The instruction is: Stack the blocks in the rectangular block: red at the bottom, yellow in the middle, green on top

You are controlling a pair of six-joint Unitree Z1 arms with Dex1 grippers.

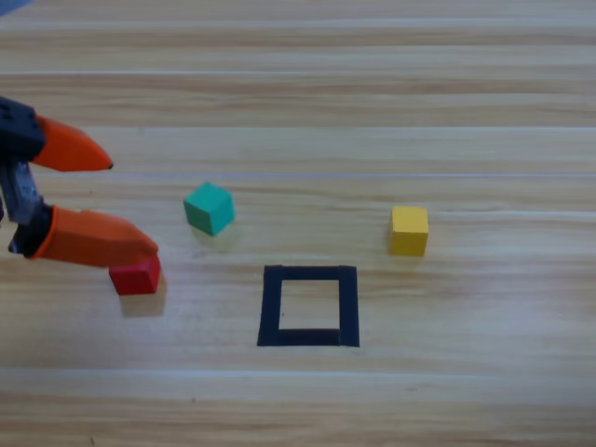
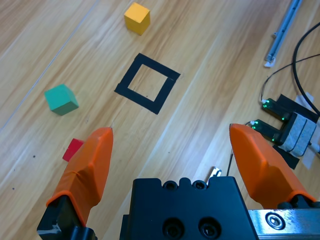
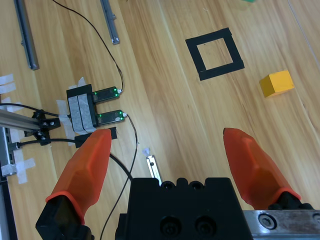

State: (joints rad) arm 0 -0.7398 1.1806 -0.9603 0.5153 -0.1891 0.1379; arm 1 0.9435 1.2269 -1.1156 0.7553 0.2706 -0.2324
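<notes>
High view: the left gripper [image 1: 133, 207] enters from the left edge with its jaws spread wide and nothing between them. The lower jaw's tip overlaps the red cube [image 1: 136, 277], hiding the cube's upper edge; whether they touch cannot be told. The teal-green cube [image 1: 209, 207] sits right of the gripper, turned corner-on to the table edge. The yellow cube [image 1: 409, 230] sits well apart to the right, edges square to the wood grain. The black tape square [image 1: 309, 305] lies between and below these two cubes, with bare wood inside. The right arm does not appear here.

Left wrist view: the jaws stand wide apart, holding nothing. Only a corner of the red cube [image 2: 73, 149] shows beside the left jaw. The teal-green cube [image 2: 61, 99], tape square [image 2: 147, 83] and yellow cube [image 2: 137, 18] lie farther off.

Right wrist view: the right gripper [image 3: 167, 138] has its jaws wide apart and holds nothing. Ahead lie the tape square [image 3: 215, 54] and the yellow cube [image 3: 276, 83]. This view also shows a taped black device [image 3: 94, 107] with green lights.
</notes>
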